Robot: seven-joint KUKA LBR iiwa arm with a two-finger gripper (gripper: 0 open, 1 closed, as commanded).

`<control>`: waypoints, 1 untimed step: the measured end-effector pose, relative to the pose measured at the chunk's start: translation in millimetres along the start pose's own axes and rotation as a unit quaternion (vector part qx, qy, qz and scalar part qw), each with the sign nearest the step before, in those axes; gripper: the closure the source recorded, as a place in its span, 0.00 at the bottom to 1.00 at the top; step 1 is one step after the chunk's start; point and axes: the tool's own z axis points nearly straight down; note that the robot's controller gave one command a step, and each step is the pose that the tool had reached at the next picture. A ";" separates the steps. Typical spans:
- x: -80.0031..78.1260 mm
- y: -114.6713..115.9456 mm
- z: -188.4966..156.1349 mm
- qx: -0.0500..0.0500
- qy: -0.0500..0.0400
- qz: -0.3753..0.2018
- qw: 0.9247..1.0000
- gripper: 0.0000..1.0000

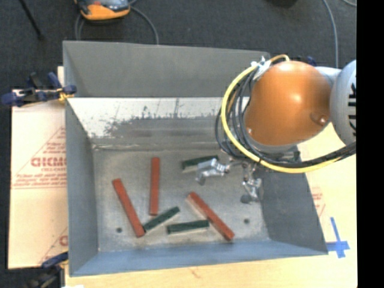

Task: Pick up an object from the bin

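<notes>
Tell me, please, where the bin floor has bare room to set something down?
Bare floor lies back left, between the bin's back wall, the left red stick and the upright red stick. A second patch: front right corner, beyond the slanting red stick. Crowded: front middle, where two green sticks lie among the red ones, and under the gripper.

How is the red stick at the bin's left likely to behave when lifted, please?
The red stick looks straight and flat-sided, so it is probably stiff and unlikely to roll. Being long and thin, it is likely light, yet may tilt if gripped near one end.
</notes>
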 end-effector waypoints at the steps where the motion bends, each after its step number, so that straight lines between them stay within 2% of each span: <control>1: 0.0 0.1 0.0 0.000 0.000 0.000 1.000 0.00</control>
